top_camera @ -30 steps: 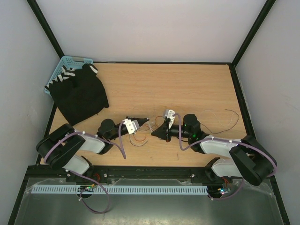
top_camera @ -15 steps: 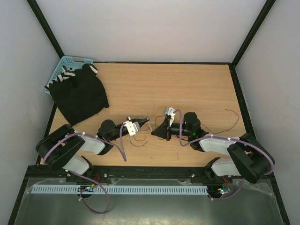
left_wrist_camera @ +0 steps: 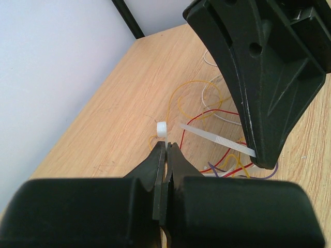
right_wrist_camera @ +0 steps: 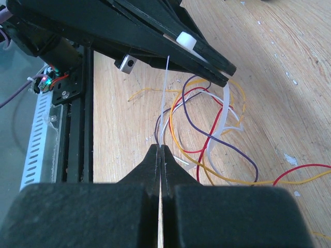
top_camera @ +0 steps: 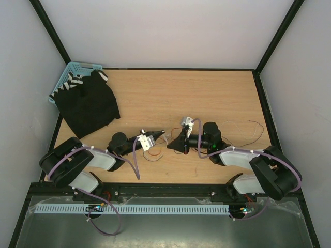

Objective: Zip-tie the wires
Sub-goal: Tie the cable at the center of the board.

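1. Left pincer [left_wrist_camera: 166, 151]: I read the jaws as fully closed, with no gap between the tips. The white head [left_wrist_camera: 162, 127] of the zip tie [left_wrist_camera: 217, 140] sits right at the tips, so the pincer is clamped on the tie at or just below its head.

2. Right pincer [right_wrist_camera: 161, 151]: its jaws are pressed together on the thin free end of the zip tie, which runs straight up from the tips to the head at the left pincer. In the left wrist view the strap spans from beside the head to the right pincer's tip.

3. Both pincers have their tips a short way apart near the front centre of the surface [top_camera: 170, 93], held well above it.

4. Wires [right_wrist_camera: 207, 134]: a loose tangle of yellow, red, purple and white strands lies on the surface directly below the two pincers. A wider white band curves down among them; I cannot tell whether it encloses any strand. One thin wire trails off to the right.

5. A black cloth [top_camera: 88, 106] lies at the far left, partly over a blue basket [top_camera: 67, 75], well apart from the work
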You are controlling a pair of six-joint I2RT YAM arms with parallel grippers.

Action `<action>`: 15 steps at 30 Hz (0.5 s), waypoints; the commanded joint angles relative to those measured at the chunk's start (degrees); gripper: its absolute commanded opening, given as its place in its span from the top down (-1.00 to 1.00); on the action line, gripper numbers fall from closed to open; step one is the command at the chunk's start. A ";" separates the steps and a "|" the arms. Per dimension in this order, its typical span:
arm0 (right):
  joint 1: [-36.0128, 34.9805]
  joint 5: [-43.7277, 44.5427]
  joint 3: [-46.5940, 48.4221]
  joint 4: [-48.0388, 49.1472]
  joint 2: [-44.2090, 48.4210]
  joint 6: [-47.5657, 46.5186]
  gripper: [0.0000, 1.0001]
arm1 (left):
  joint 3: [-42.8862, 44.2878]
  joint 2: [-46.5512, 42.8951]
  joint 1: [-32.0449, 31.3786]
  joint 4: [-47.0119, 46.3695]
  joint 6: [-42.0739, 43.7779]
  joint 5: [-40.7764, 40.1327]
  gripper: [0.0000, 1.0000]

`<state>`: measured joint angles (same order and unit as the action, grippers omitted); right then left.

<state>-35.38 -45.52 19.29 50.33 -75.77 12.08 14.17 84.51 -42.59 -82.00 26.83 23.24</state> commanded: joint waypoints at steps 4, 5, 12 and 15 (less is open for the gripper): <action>0.80 -2.64 2.11 -0.05 -0.47 0.89 1.00 | -0.39 -1.16 -0.71 -2.82 1.57 -0.14 1.00; 0.82 -2.71 2.22 -0.12 -0.59 0.92 1.00 | -0.43 -1.06 -0.86 -2.82 1.78 -0.13 1.00; 1.09 -3.26 2.83 -0.54 -1.34 1.10 1.00 | -0.40 -0.84 -1.34 -2.82 2.74 -0.39 1.00; 1.17 -3.46 2.77 -0.49 -1.56 1.06 1.00 | -0.46 -0.84 -1.39 -2.82 2.88 -0.54 1.00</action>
<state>-34.61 -47.18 20.47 49.74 -76.88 12.71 14.17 84.51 -43.59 -82.00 28.38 22.87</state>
